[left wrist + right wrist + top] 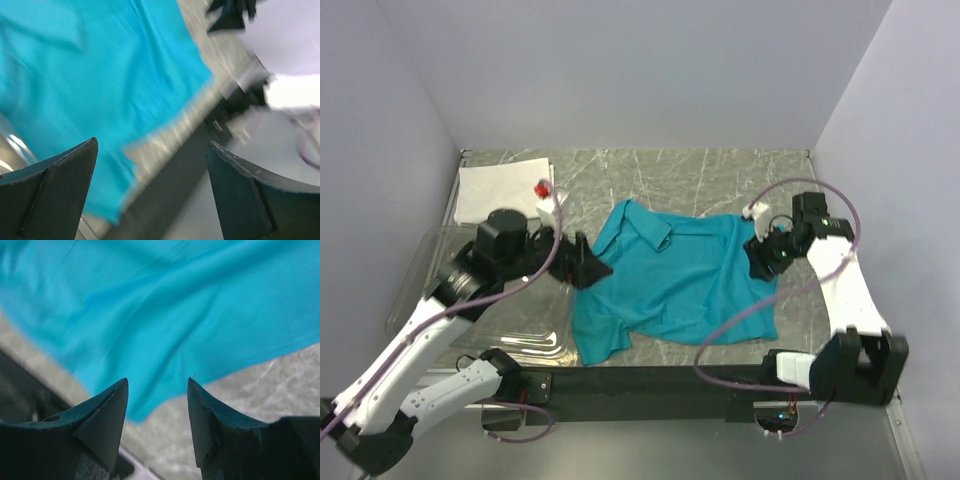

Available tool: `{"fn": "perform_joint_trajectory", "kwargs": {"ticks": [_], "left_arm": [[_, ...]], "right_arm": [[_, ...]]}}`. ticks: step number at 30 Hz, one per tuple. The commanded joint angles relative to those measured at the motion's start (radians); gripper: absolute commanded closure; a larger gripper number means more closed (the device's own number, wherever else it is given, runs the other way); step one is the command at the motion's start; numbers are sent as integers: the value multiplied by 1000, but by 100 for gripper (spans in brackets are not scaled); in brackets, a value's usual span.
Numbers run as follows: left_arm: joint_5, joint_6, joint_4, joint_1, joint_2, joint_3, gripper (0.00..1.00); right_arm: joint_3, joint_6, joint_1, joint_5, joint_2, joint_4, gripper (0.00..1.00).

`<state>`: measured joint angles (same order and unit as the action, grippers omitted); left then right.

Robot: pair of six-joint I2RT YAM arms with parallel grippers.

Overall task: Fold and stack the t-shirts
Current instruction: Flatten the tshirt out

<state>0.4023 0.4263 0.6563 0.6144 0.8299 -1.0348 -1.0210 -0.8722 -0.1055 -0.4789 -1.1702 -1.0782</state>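
Left end effector and right end effector flank the teal t-shirt.

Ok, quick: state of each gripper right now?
Left gripper: open, holding nothing.
Right gripper: open, holding nothing, with the teal t-shirt just beyond it.

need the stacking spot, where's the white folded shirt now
In the top view the white shirt lies at the table's far left corner, beyond the left arm, left of the teal shirt.
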Motion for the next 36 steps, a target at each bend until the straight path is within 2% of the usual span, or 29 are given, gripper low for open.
{"fn": "perform_joint_trajectory", "kwargs": {"ticks": [1,3,4,6,7,9,13,18,21,23,26,28,31,36], "left_arm": [[-207,-90,-191,-22,191,-51,6],[-204,-93,-265,-53,312,-67,8],[-206,-89,-309,-59,447,-111,10],[-217,-29,-307,-77,587,-195,16],[-189,-15,-278,-77,711,-291,19],[-157,35,-290,-70,794,-347,25],[-125,104,-388,-47,946,-399,26],[-172,336,-230,-7,1124,-559,30],[-305,486,-147,25,1195,-636,33],[-393,602,-150,41,1215,-657,34],[-453,699,-74,42,1285,-772,37],[-509,736,56,41,1376,-929,37],[-543,787,162,39,1474,-1100,36],[-525,827,223,33,1543,-1163,37]], "right_arm": [[-62,295,-7,-9,-139,253,42],[-118,355,-7,-15,-261,299,43],[-164,407,-7,-18,-297,305,44],[-200,449,-8,-20,-374,322,44],[-220,488,-10,-1,-399,333,44],[-234,512,-8,26,-417,356,44],[-228,559,-23,74,-462,391,44],[-226,593,-46,68,-500,416,44],[-234,602,-53,63,-516,417,44],[-243,605,-54,57,-528,416,44],[-257,613,-54,49,-546,411,44],[-263,616,-54,42,-552,409,44],[-266,616,-54,37,-556,409,44],[-257,616,-60,34,-546,419,44]]}}
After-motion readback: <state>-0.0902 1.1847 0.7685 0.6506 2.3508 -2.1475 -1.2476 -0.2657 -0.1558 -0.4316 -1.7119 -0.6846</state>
